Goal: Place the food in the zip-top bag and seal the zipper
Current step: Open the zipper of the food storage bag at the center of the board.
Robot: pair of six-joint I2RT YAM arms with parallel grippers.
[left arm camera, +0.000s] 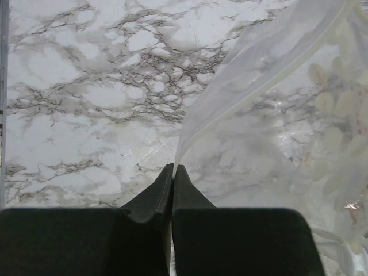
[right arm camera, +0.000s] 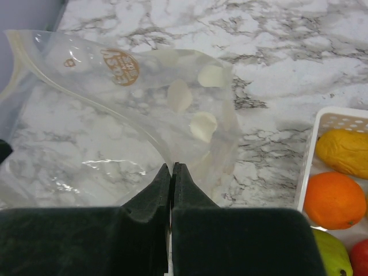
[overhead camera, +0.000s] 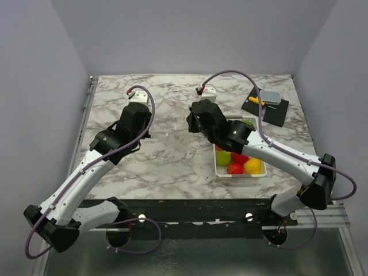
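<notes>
Left claw [left arm camera: 173, 168]: fingers pressed together, pinching the edge of the bag [left arm camera: 276, 149] at the tips. From the pinch point the pale zipper [left arm camera: 253, 69] strip rises up and to the right.

Right claw [right arm camera: 172, 167]: fingers pressed together, pinching another point of the same bag edge. The clear film curves up and to the left from the tips.

Bag position: held between the two claws over the middle of the marble surface [overhead camera: 161, 167]. No item is visible inside it.

Food [right arm camera: 333, 198]: a yellow, an orange, a green and a red piece lie in the white basket [right arm camera: 322, 123], just right of the bag and under the right arm.

A black mat [overhead camera: 275, 112] lies at the far right corner of the surface.
</notes>
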